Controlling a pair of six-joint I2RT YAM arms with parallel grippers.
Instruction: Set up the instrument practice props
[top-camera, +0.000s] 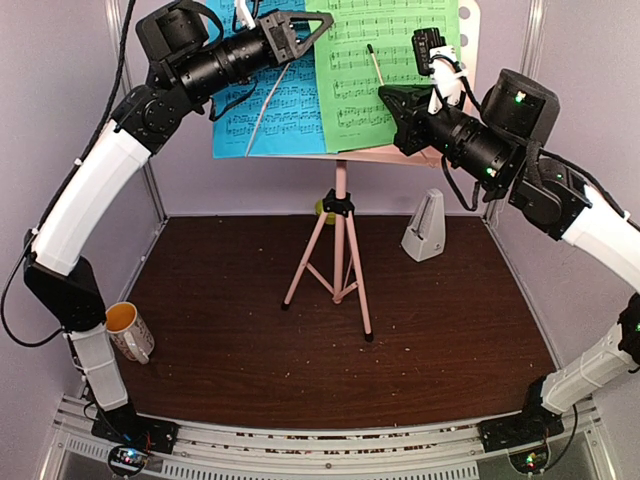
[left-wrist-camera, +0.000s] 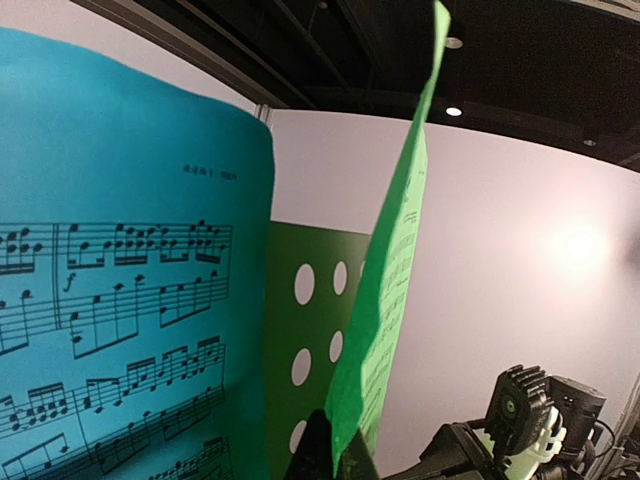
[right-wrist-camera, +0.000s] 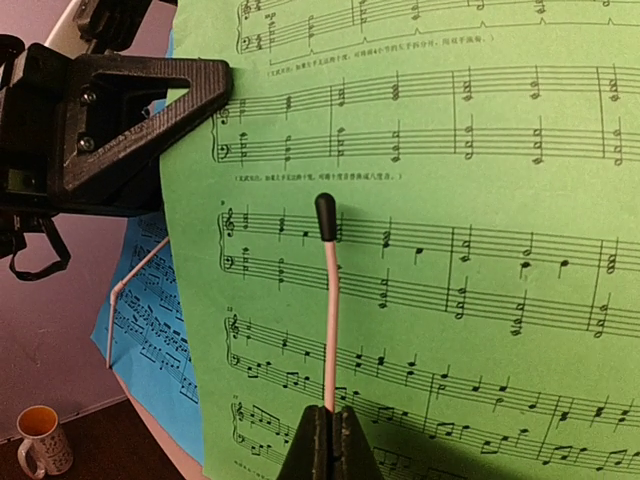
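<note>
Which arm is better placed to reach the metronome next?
Right, probably: the metronome stands right of the stand, below the right gripper holding its wire; the left gripper, pinching the green sheet, is farther off.

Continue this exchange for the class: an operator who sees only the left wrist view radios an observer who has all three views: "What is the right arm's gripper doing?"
Observer: The right gripper has its fingers shut on the pink page-holder rod of the music stand. The rod lies across the green music sheet.
Operator: Is the metronome out?
Observer: Yes. The white metronome stands upright on the table, right of the tripod legs and apart from them.
Operator: Anything else down there?
Observer: A white mug stands at the table's left edge.
</note>
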